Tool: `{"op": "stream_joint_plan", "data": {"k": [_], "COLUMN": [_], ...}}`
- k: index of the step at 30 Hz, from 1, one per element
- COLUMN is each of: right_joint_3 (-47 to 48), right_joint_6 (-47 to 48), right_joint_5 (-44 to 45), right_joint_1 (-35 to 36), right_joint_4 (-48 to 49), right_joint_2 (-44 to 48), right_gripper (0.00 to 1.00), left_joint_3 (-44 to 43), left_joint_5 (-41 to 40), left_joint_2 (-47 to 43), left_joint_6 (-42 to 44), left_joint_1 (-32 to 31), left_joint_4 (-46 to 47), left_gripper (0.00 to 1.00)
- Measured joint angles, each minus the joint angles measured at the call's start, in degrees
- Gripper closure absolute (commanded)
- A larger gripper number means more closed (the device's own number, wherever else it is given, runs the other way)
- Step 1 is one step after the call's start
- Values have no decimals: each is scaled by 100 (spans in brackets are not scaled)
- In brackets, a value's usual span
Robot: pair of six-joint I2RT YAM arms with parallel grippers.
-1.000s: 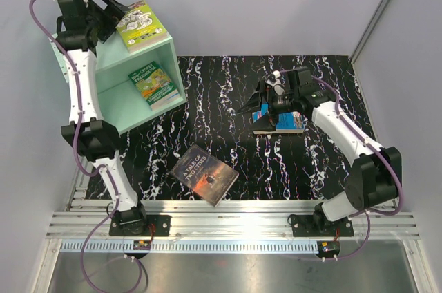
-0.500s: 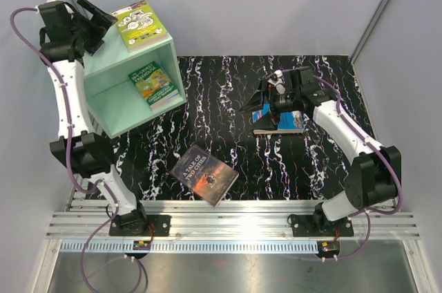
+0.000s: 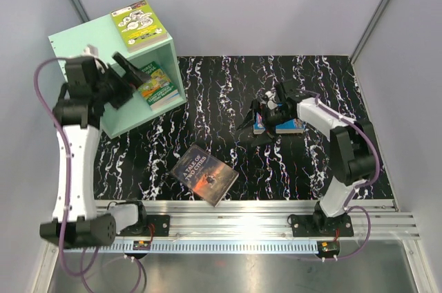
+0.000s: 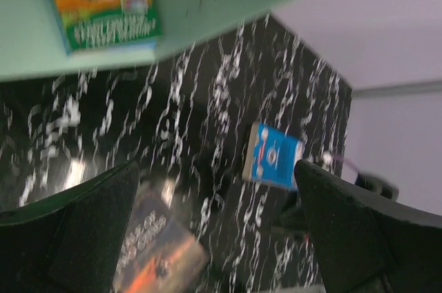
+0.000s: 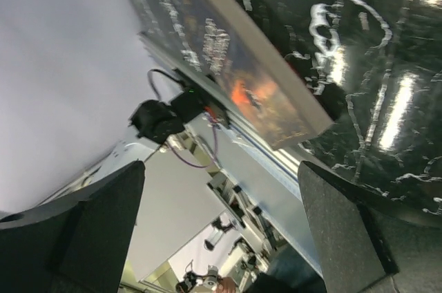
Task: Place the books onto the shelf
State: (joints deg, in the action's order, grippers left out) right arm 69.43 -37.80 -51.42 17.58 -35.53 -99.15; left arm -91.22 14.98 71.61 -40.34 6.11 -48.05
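The mint-green shelf (image 3: 83, 37) stands at the back left, its open face turned to the table. A lime-green book (image 3: 141, 25) lies on its top and a green book (image 3: 159, 86) lies inside. My left gripper (image 3: 135, 75) hangs open and empty just in front of that opening. A dark book (image 3: 205, 174) lies flat near the front rail. A blue book (image 3: 290, 127) lies at mid right, partly under my right wrist; the right gripper (image 3: 252, 121) is open beside its left edge. The left wrist view shows the green book (image 4: 103, 3), blue book (image 4: 274, 155) and dark book (image 4: 155, 251).
The black marbled tabletop (image 3: 221, 92) runs from the shelf to the right wall. An aluminium rail (image 3: 235, 220) carrying both arm bases crosses the near edge. Grey walls close the back and sides. The right wrist view looks past the dark book (image 5: 255, 79) toward the rail.
My left arm has swung down from over the shelf's top to the front of its open face. My right arm has folded lower over the blue book. No book has moved.
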Motion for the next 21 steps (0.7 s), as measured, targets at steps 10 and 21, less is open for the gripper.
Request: {"op": "stream_joint_plan", "data": {"k": [10, 21], "right_joint_3": [9, 0], "right_joint_6": [551, 815], "right_joint_5": [472, 734], "right_joint_1": [992, 1338], "right_joint_4": [-256, -85], "right_joint_2": [-691, -1530], "right_gripper": [1, 2], "left_joint_3": [3432, 6592], "left_joint_5": [-70, 608], "left_joint_2": [-2697, -4247], "left_joint_6": [-223, -796], "left_joint_1": [-507, -798], "left_joint_4": [-769, -903], "left_gripper": [1, 1]}}
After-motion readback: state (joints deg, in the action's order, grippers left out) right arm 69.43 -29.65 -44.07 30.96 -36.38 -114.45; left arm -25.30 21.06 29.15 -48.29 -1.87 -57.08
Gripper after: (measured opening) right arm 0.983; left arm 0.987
